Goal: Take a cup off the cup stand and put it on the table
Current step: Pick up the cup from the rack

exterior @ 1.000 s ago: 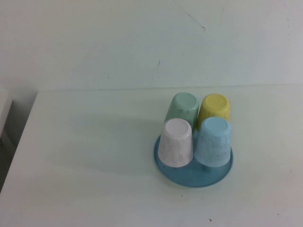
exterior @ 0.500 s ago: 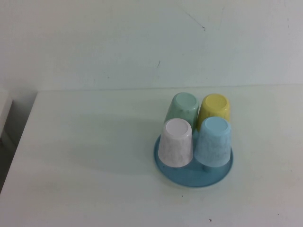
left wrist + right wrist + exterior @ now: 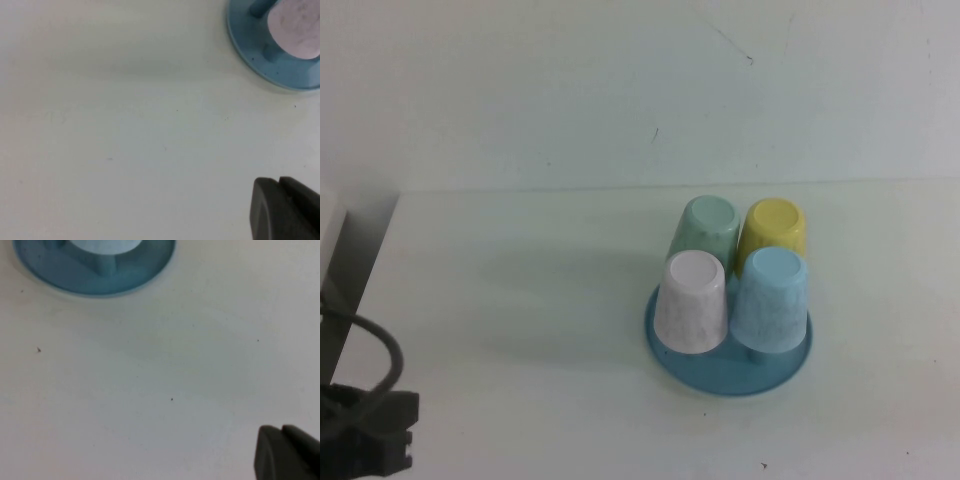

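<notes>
The cup (image 3: 692,300), pale pinkish-white and speckled, sits upside down on the front left peg of the blue cup stand (image 3: 720,380), right of the middle of the table (image 3: 520,300). The left wrist view shows the stand's rim (image 3: 250,47) and that cup (image 3: 295,22) some way off. My left gripper (image 3: 279,181) is shut and empty, high over bare table; the left arm (image 3: 365,440) shows at the near left corner. My right gripper (image 3: 281,429) is shut and empty over bare table, well away from the stand's rim (image 3: 95,280). It is outside the high view.
Three more cups stand upside down on the stand: light blue (image 3: 770,300) at front right, mint green (image 3: 707,232) at back left, yellow (image 3: 772,232) at back right. The table's left edge (image 3: 370,270) drops off beside a white object (image 3: 328,215). A wall rises behind.
The left arm with its cable has come into the high view at the near left corner. The cups and the stand have not moved.
</notes>
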Robot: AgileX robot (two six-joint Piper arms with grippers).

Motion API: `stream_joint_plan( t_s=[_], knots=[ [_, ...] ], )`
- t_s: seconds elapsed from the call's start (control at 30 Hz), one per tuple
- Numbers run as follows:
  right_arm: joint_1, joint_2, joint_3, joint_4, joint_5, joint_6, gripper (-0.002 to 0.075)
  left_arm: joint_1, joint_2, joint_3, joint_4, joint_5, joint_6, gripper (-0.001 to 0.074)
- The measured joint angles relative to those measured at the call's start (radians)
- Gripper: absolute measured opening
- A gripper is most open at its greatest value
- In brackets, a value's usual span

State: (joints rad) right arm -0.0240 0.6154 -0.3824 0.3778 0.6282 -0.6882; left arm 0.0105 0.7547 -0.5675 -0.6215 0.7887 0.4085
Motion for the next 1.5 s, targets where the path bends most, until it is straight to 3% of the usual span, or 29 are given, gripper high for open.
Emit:
stream_joint_plan(
  t_s=[0.17,0.3,0.57,0.77,0.9,1.1,1.27,1.5],
  knots=[
    [0.0,0.0,-0.001,0.01,0.013,-0.009,-0.0003,-0.007,0.086,-0.066,-0.072,0.022,0.069,-0.0001],
    [0.0,0.0,-0.001,0.014,0.037,-0.02,-0.0003,-0.061,0.145,-0.117,-0.138,0.022,0.117,-0.0001],
    [0.0,0.0,-0.001,0.026,0.123,-0.029,-0.0003,-0.307,0.343,-0.29,-0.125,0.006,0.12,-0.0001],
    [0.0,0.0,-0.001,0.041,0.121,-0.03,-0.0003,-0.512,0.557,-0.517,0.088,0.013,-0.018,-0.0001],
    [0.0,0.0,-0.001,0.055,0.113,-0.03,-0.0003,-0.587,0.686,-0.688,0.214,0.075,-0.112,-0.0001],
    [0.0,0.0,-0.001,0.06,0.109,-0.03,-0.0003,-0.612,0.845,-0.926,0.283,0.188,-0.182,0.0008],
    [0.0,0.0,-0.001,0.06,0.109,-0.03,-0.0003,-0.612,0.927,-1.037,0.328,0.274,-0.187,0.0108],
    [0.0,0.0,-0.001,0.082,0.103,-0.041,-0.0003,-0.612,0.978,-1.048,0.345,0.283,-0.205,0.0225]
  ],
)
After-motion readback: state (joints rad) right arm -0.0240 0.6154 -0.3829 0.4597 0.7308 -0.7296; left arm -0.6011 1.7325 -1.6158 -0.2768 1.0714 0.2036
